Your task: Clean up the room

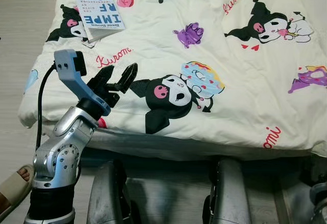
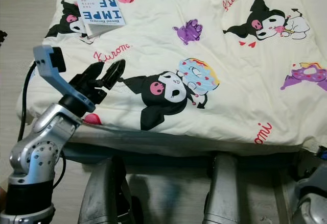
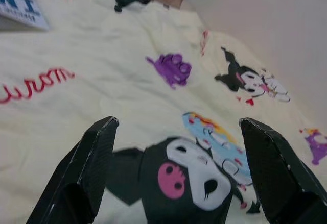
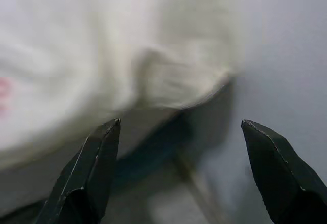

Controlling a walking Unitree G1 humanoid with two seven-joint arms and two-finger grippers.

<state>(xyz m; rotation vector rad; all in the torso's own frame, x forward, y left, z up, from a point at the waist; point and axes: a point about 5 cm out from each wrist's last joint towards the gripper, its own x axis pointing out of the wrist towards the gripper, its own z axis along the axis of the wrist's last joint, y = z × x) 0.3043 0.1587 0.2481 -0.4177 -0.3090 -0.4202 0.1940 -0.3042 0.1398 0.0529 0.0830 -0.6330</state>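
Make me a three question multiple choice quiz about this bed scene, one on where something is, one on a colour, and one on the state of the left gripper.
1. Where does the book lie?
A. on the floor
B. on the bedspread, near its far left corner
C. between the left gripper's fingers

2. What colour is the lettering of the book's title?
A. blue
B. red
C. green

3. How is the left gripper?
A. shut on the book
B. shut on a fold of cloth
C. open, holding nothing

Answers: 1 B, the book rests on the printed cloth beyond the gripper. 2 A, large blue letters on a white cover. 3 C, the left wrist view shows its two fingers spread with only bedspread between them.
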